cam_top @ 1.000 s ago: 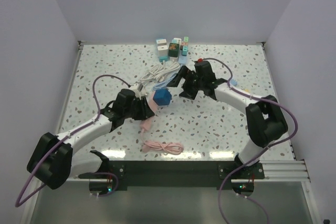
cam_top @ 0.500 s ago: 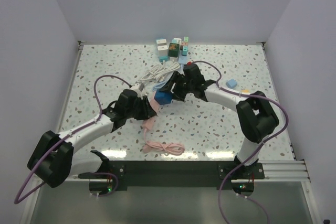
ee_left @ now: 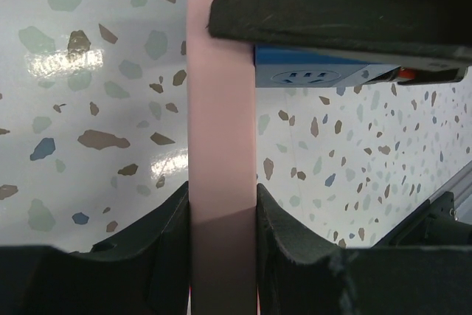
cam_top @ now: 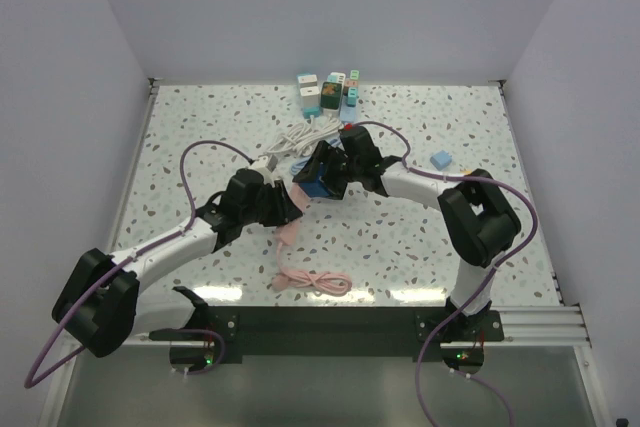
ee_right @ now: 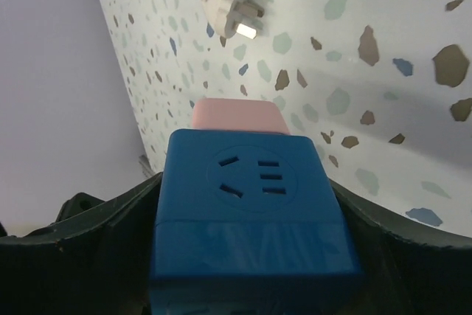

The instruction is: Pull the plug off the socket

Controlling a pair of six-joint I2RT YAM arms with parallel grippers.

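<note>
A blue cube socket [cam_top: 314,185] sits mid-table plugged into a pink power strip. My left gripper [cam_top: 284,206] is shut on the pink power strip; in the left wrist view the strip [ee_left: 221,130] fills the gap between my fingers [ee_left: 295,234], and the socket [ee_left: 317,75] shows beyond it. My right gripper [cam_top: 326,171] is closing on the socket; in the right wrist view the socket [ee_right: 254,204] sits between its fingers [ee_right: 110,241], with the strip [ee_right: 240,114] behind. The strip is still joined to the socket.
The strip's pink cable [cam_top: 312,282] lies coiled near the front edge. A white cable with a loose white plug [ee_right: 234,14] and a blue cable [cam_top: 300,152] lie behind the socket. Several adapters [cam_top: 328,90] stand at the back wall. A small light-blue block [cam_top: 440,160] lies to the right.
My right gripper has moved left from behind the socket and is closing on the blue cube. My left gripper has kept hold of the pink power strip, shifting slightly right.
</note>
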